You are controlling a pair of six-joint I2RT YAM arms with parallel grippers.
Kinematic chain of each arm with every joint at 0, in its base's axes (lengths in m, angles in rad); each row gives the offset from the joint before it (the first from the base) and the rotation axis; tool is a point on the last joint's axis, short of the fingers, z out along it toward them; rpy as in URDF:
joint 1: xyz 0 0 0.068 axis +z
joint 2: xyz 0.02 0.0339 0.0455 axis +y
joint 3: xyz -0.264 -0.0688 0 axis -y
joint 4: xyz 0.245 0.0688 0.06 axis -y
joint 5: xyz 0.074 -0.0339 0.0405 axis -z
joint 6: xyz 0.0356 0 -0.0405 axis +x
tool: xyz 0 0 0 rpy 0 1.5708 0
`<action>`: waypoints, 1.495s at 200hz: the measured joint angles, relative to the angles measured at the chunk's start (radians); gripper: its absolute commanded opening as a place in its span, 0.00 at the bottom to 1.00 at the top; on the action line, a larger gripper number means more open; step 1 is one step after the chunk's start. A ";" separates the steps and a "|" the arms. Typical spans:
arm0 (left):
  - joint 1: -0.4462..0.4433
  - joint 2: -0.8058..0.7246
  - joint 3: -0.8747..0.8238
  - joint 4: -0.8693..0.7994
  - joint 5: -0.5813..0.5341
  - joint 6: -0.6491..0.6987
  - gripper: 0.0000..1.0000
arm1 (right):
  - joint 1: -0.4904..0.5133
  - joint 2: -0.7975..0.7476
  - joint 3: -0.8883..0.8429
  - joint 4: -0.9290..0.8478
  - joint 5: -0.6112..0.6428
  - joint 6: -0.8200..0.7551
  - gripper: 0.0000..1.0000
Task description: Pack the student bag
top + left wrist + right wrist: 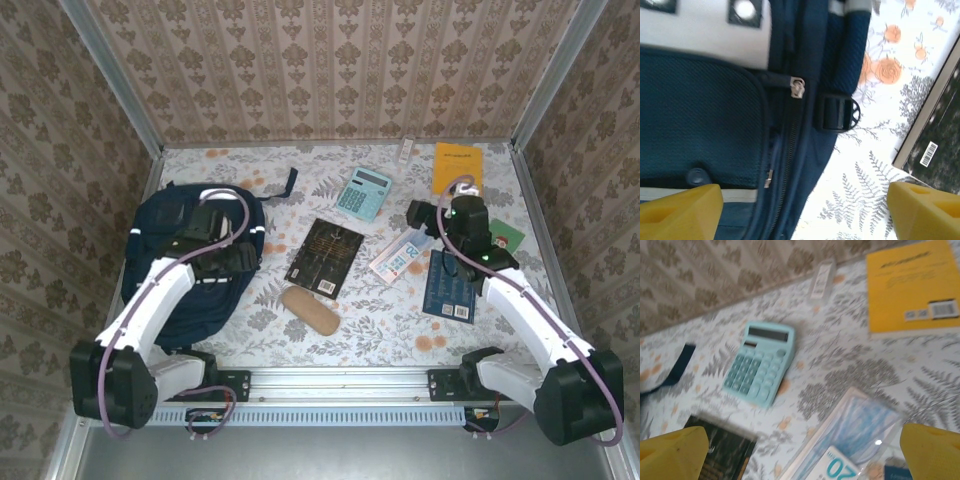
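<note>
Student bag (700,115), navy mesh fabric, seen close from above.

Covers the left and centre of the frame. Pale grey panel (700,35) across the top. A zip runs down the middle, with a metal zip pull (798,89) near its upper end. Black plastic buckle (838,112) at the bag's right edge. Floral tabletop (865,165) to the right. Dark book (940,145) with a white barcode label at the far right. Two yellow fingers (680,212) in the lower corners, set wide apart, one over the bag, one beside the book.

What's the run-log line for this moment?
left gripper: open, over backpack zipper | right gripper: open, by clear packet | loose on table: calculator, black book, yellow book
</note>
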 measured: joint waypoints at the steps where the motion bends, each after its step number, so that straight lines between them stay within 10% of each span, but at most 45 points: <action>1: -0.005 0.009 0.000 0.003 0.000 -0.004 0.82 | 0.004 0.003 0.002 -0.002 0.000 0.000 1.00; 132: -0.079 0.610 0.348 0.097 -0.101 0.080 0.66 | 0.119 0.061 0.087 -0.138 0.000 0.000 0.99; 190: -0.102 0.688 0.410 0.089 -0.151 0.105 0.00 | 0.118 -0.040 0.067 -0.162 0.007 0.000 1.00; 299: -0.411 0.858 0.714 0.066 -0.061 -0.051 0.00 | 0.119 -0.051 0.049 -0.175 0.031 0.000 1.00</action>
